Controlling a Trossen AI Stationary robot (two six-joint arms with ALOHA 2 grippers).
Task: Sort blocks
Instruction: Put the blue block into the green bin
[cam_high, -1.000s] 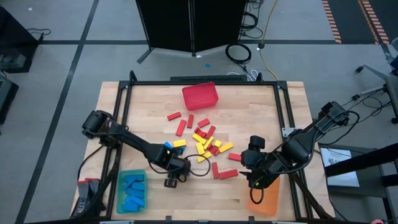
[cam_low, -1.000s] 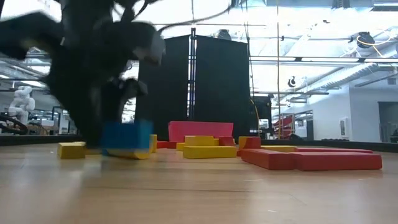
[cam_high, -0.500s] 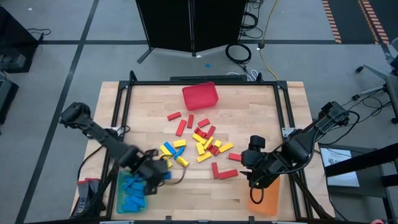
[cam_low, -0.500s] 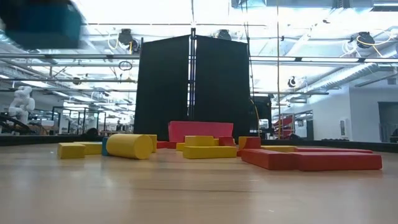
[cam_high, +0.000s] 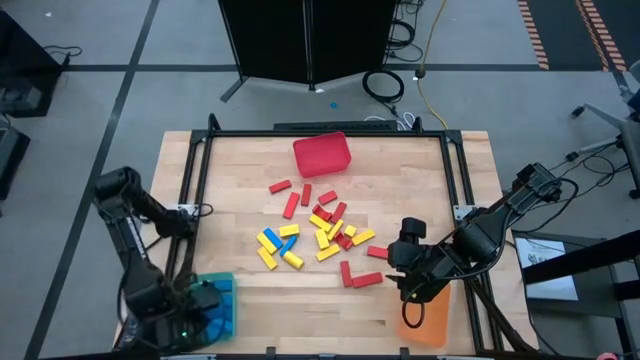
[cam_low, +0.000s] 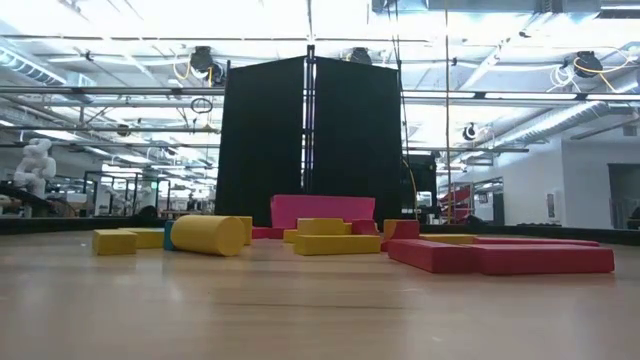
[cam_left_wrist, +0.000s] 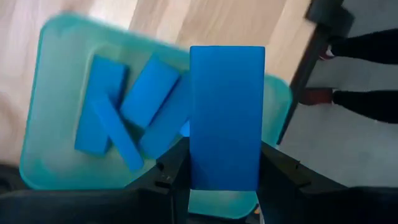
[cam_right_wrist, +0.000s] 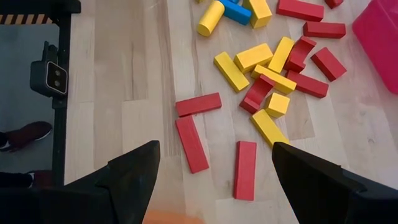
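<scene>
The left gripper (cam_left_wrist: 225, 180) hangs over the teal plastic bin (cam_high: 222, 318) at the table's near-left corner, its two dark fingers pinching a flat blue rectangular block (cam_left_wrist: 227, 115) by its lower end. Seen from the left wrist, the block stands lengthways out from the fingers, right above the bin's rim (cam_left_wrist: 40, 134), and inside the bin lie several more blue blocks (cam_left_wrist: 127, 112), overlapping at angles.

Over on the other side, the right gripper (cam_high: 408, 287) waits at the near-right edge of the wooden table (cam_high: 245, 180), just above the orange plastic bin (cam_high: 430, 322). Its fingers (cam_right_wrist: 134, 174) are spread wide, nothing between them. Ahead of it on the wood lie three red blocks (cam_right_wrist: 198, 104), apart from the gripper.

The rest of the blocks sit mid-table in a loose scatter: red ones (cam_high: 291, 205) toward the far side, a yellow-and-red cluster (cam_high: 335, 232) in the middle, and a few yellow blocks (cam_high: 268, 240) with two blue pieces (cam_high: 285, 243) among them toward the left. A yellow cylinder (cam_low: 208, 235) lies on its side. The red plastic bin (cam_high: 322, 154) sits near the far edge.
</scene>
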